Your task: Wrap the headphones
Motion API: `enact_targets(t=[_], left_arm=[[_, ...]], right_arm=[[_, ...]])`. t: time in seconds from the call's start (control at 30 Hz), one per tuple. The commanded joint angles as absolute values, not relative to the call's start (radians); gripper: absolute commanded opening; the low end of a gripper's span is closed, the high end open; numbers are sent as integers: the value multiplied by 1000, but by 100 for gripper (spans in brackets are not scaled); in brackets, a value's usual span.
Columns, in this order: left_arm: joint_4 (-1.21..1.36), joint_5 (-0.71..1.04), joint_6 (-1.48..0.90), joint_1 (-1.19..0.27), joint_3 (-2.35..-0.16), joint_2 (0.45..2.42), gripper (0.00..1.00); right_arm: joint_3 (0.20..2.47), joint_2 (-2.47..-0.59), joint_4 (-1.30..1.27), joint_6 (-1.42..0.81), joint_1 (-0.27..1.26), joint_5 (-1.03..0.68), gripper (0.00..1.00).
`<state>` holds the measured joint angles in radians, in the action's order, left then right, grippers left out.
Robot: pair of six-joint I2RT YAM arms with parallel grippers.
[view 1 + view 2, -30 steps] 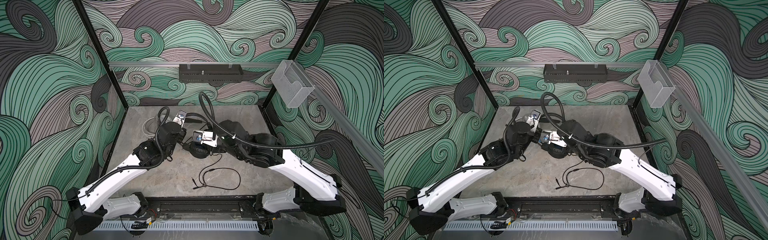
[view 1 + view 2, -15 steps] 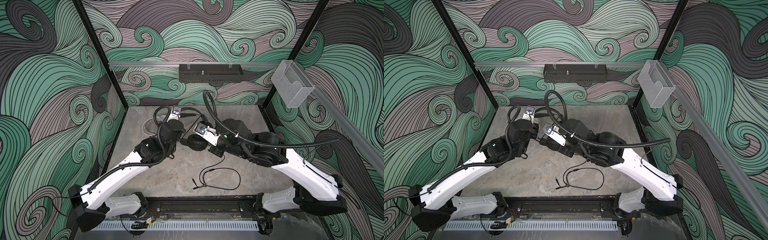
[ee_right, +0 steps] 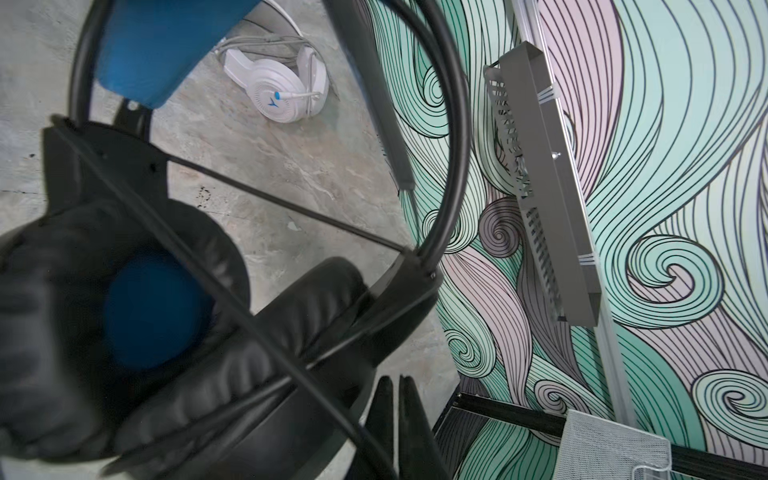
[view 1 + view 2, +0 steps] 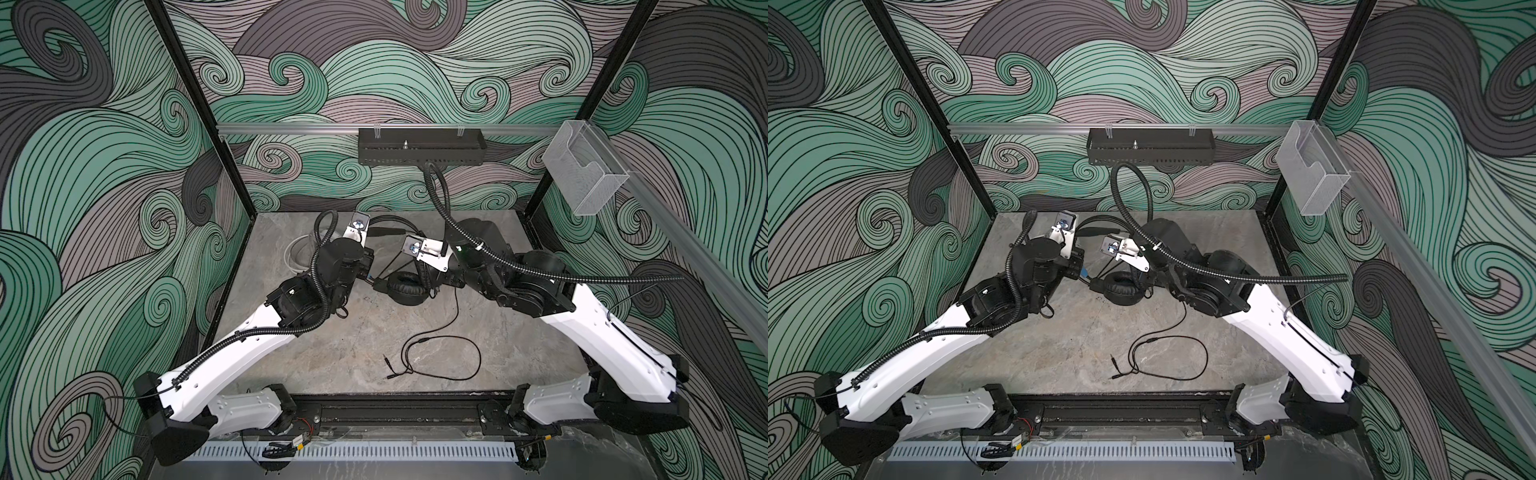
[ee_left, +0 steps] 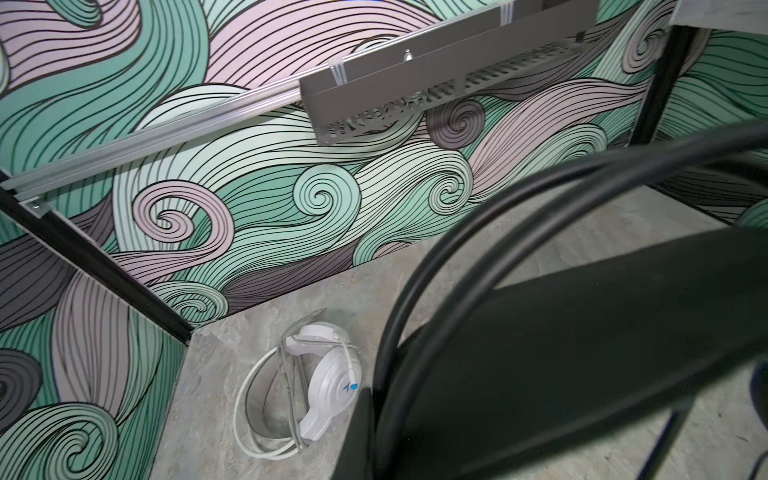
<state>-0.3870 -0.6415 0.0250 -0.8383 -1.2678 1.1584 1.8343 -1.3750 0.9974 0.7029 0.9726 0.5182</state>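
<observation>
- Drawn back toward the rear wall since a second ago: right arm, black headset carried slightly along. No visible change in the slack loop at the front of the table.
- Black headset: toward the back of the table, between both wrists. Risk of twisting or slipping free if tugged from both sides at once. Padded black ear cushions, blue inside the cup, thin double-hoop headband arching upward.
- White headset: far left corner, lying on the table, well apart from the work, so little danger there. Pale cord gathered around band and cups; looks already wrapped.
- Black cord: taut strands across the cushions in the right wrist view, remainder dropping to a loose loop near the front. Likely to slide off a cushion on loss of tension, or to snag under the right arm; thin enough to suffer from a hard pull.
- Right claw: fingers pressed together, cord passing just beside; cannot tell whether pinched.
- Left claw: closed, at the headset's left side, mostly hidden; cannot tell what, if anything, is gripped.
- Plug ends: free on the table beside the loop; could catch there and knot during winding.
</observation>
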Motion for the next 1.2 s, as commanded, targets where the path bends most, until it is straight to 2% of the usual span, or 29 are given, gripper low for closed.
enact_targets(t=[0.0, 0.33, 0.83, 1.0, 1.17], left_arm=[[-516, -560, 99, -821, -1267, 1134, 0], [-555, -407, 88, -820, -1243, 1083, 0], [-564, -367, -10, -820, -1274, 1054, 0], [-550, -355, -30, -819, -1295, 1068, 0], [-536, -313, -53, -819, -1324, 1088, 0]], right_arm=[[1890, -1336, 863, 752, 930, 618, 6], [1835, -1314, 749, 776, 896, 629, 11], [1613, -1205, 673, 471, 649, 433, 6], [1536, -1168, 617, 350, 542, 354, 7], [1491, -1182, 588, 290, 509, 252, 10]])
